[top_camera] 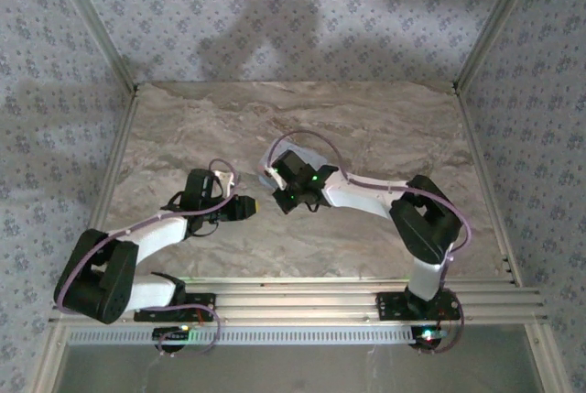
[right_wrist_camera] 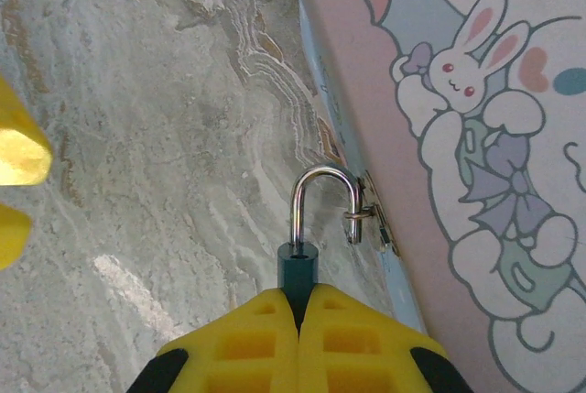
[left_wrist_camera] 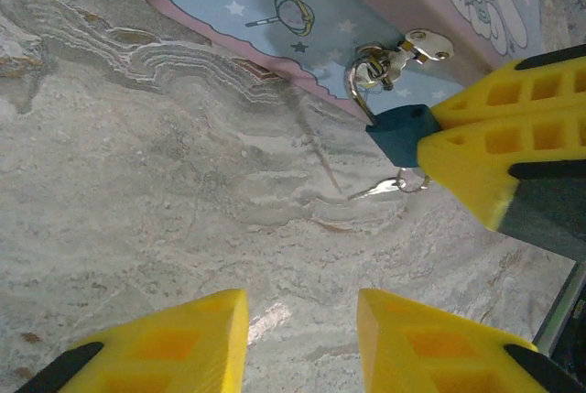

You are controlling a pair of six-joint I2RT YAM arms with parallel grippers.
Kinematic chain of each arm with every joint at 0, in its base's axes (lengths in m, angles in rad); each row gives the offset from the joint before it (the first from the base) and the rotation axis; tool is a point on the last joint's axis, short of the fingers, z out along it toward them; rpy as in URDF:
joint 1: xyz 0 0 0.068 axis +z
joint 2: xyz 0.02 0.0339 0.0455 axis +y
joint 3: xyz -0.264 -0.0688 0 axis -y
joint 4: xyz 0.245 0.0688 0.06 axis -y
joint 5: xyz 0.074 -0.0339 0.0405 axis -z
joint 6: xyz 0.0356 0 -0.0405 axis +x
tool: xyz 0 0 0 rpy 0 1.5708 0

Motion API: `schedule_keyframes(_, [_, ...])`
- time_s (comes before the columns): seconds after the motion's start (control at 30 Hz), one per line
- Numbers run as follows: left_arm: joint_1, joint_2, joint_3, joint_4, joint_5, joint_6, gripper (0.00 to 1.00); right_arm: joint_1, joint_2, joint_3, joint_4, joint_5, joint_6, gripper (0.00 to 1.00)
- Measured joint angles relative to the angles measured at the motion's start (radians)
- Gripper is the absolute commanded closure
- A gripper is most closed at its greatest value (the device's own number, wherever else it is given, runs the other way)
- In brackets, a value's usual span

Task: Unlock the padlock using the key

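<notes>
Yellow fingers of the right gripper (right_wrist_camera: 298, 306) rise from the bottom edge of the right wrist view, pressed together on the small teal body of the padlock (right_wrist_camera: 298, 263), which pokes up just above their tips. From that body the silver shackle (right_wrist_camera: 322, 182) arches upward at frame centre. Its left leg enters the body. Its right leg ends short of the body, at a small metal latch (right_wrist_camera: 374, 223) on the edge of the tin (right_wrist_camera: 476, 136). The tin, with a cartoon rabbit on its lid, takes up the right side of that frame and touches the marble-patterned table (right_wrist_camera: 137, 136).

In the left wrist view the same clamped padlock sits at the right of the frame, with the shackle pointing up and left toward the tin's latch. A small silver key (left_wrist_camera: 377, 190) hangs just below the padlock body, pointing left. Whether it is seated in the keyhole cannot be told.

At the bottom of that view the left gripper (left_wrist_camera: 302, 338) has its two yellow fingers spread apart, with nothing between them. The padlock and key lie above and to the right of them, near but not touching.

From the top external view, the two grippers face each other at the middle of the table, close together.
</notes>
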Motion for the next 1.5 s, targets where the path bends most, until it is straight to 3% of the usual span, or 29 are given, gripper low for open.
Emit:
schedule_keyframes(0.37, [0.000, 0.000, 0.000, -0.014, -0.004, 0.005, 0.63, 0.041, 0.003, 0.055, -0.042, 0.191, -0.034, 1.00])
schedule_keyframes(1.23, [0.033, -0.088, -0.019, -0.074, -0.037, 0.015, 0.59, 0.042, 0.134, 0.231, -0.059, 0.210, -0.153, 1.00])
schedule_keyframes(1.33, [0.033, -0.133, -0.019, -0.103, -0.061, 0.018, 0.48, 0.042, 0.142, 0.270, -0.050, 0.195, -0.152, 1.00])
schedule_keyframes(1.4, [0.033, -0.174, -0.019, -0.134, -0.083, 0.027, 0.03, 0.042, 0.139, 0.286, -0.039, 0.188, -0.148, 1.00])
schedule_keyframes(1.5, [0.035, -0.242, -0.016, -0.197, -0.129, 0.037, 0.02, 0.042, 0.121, 0.286, -0.040, 0.182, -0.125, 1.00])
